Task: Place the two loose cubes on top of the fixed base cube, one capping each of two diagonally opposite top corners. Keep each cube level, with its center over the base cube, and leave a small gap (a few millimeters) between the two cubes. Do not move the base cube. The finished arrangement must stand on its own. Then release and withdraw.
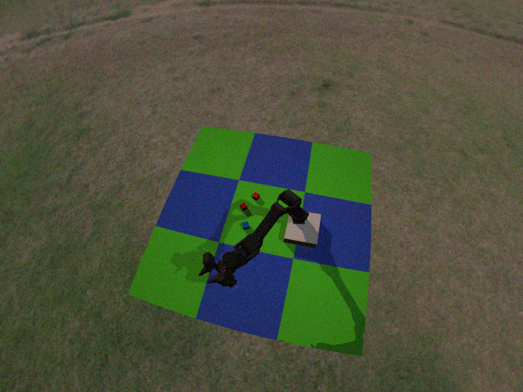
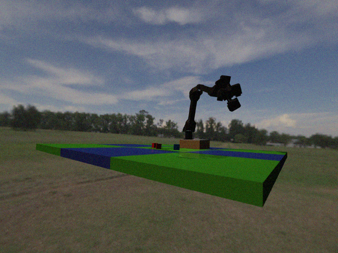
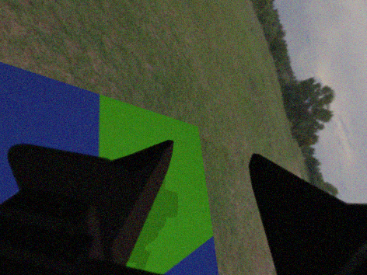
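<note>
Two red cubes lie apart on the mat's middle green square. One red cube (image 1: 256,196) (image 2: 153,145) is farther back in the top view; the other red cube (image 1: 243,206) (image 2: 159,146) is nearer the blue cube (image 1: 245,225) (image 2: 176,147). No cube is stacked on another. The frames do not mark which cube is fixed. My gripper (image 1: 203,278) (image 2: 235,97) (image 3: 211,152) is open and empty, with a wide gap between its fingertips. It is high above the mat, away from the cubes. No cube shows in the wrist view.
The arm stands on a pale-topped box (image 1: 295,233) (image 2: 193,144), to the right of the cubes. The green and blue checkered mat (image 1: 177,206) (image 2: 190,168) (image 3: 132,124) is a raised slab with grass beyond its edges. The arm's dark shadow crosses the mat.
</note>
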### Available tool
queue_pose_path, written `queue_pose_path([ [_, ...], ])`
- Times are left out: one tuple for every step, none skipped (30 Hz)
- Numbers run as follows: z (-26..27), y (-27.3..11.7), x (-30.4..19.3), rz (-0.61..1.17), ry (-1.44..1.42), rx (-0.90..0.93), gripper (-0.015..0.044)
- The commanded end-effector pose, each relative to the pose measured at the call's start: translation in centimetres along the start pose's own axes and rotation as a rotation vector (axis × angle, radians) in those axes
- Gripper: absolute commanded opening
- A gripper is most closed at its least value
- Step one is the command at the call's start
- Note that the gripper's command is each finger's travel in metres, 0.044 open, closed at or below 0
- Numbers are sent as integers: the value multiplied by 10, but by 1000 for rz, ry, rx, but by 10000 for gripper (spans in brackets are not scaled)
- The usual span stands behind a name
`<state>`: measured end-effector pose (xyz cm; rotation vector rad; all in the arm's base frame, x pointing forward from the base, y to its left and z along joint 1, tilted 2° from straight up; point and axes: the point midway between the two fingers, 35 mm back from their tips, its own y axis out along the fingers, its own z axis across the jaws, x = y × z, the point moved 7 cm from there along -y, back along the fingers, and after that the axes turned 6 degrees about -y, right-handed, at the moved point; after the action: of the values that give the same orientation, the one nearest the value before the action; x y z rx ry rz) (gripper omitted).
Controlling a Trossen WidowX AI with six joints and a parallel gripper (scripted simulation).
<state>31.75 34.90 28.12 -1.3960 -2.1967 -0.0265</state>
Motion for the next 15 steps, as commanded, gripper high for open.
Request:
queue_pose_path([
  [-15, 9, -52, 118, -62, 50, 265],
  [-18, 10, -64, 145, -74, 63, 265],
  [-21, 11, -76, 173, -85, 77, 265],
  [-24, 11, -88, 200, -95, 91, 265],
  [-27, 11, -100, 227, -104, 105, 265],
  [-30, 11, -112, 253, -113, 121, 265],
  [-33, 10, -124, 280, -121, 136, 265],
  [-35, 9, -136, 305, -128, 153, 265],
  [-38, 8, -148, 331, -134, 169, 265],
  [-40, 6, -160, 356, -139, 187, 265],
  [-42, 4, -172, 380, -144, 204, 265],
  [-44, 2, -183, 405, -148, 222, 265],
  [-46, -1, -195, 428, -150, 241, 265],
  [-48, -4, -206, 451, -152, 260, 265],
  [-50, -8, -217, 474, -154, 279, 265],
])
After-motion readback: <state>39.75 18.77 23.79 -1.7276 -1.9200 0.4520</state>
